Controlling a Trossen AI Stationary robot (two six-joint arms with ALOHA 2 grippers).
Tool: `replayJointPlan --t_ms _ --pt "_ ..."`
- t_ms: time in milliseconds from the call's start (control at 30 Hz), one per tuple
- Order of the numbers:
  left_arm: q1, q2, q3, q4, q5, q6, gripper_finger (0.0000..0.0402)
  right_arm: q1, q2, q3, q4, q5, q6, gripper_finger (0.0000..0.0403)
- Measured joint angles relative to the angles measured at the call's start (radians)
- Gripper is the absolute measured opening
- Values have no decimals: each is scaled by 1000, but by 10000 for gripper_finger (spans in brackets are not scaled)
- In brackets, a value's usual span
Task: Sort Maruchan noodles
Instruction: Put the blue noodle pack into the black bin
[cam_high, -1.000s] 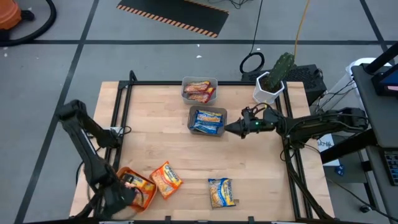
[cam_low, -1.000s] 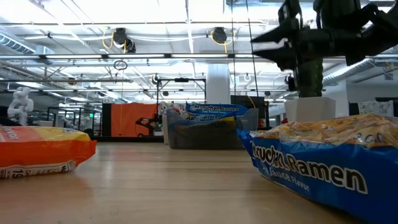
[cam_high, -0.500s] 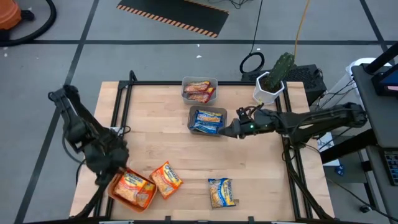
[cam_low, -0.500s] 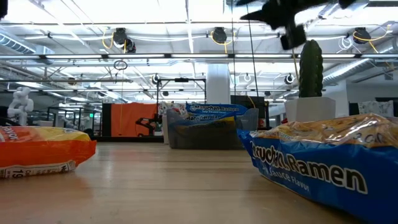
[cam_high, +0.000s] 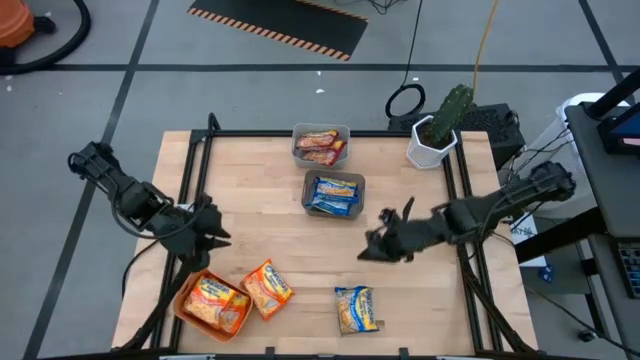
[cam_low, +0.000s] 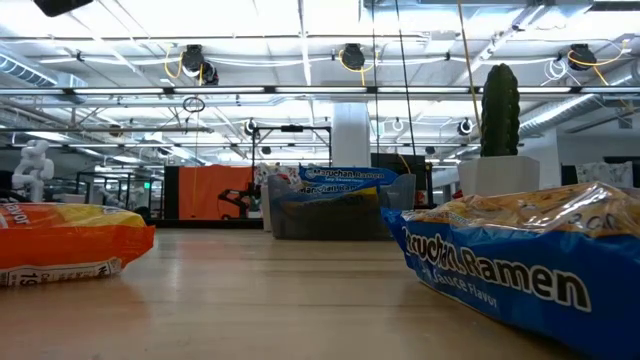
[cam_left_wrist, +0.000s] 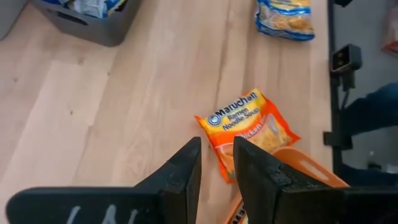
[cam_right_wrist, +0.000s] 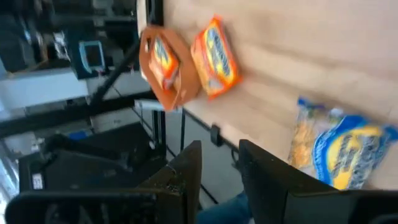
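On the table (cam_high: 260, 225), two bins stand toward the far edge: one bin (cam_high: 321, 144) at the back with packets in it, a second bin (cam_high: 334, 194) just in front of it, also holding packets. A potted cactus (cam_high: 440, 128) stands at the far right corner. Near the front left lies a tray (cam_high: 212, 303) with a packet in it; a loose packet (cam_high: 267, 288) lies just to its right, touching it. Another packet (cam_high: 358, 309) lies well apart, at front centre.

The left gripper (cam_high: 212, 228) hangs above the tray's far side; the right gripper (cam_high: 372, 246) is between the second bin and the front packet.

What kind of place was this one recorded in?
Probably a robotics lab or industrial workshop hall. The low view shows a wide open space with exposed ceiling trusses and strip lights; the high view shows a wooden table on grey floor with striped hazard matting and loose cables.
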Motion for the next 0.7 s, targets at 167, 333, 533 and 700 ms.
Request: replayJointPlan --t_ms 167,333,533,700 --pt "38 18 0 4 0 58 97 57 113 59 8 0 23 102" --pt "95 21 0 11 0 114 97 73 186 59 3 -5 -126 102" --pt "154 23 0 14 0 118 97 58 229 58 -11 -105 -356 104" --pt "169 24 0 14 1 119 97 49 236 57 -41 -104 -637 128"
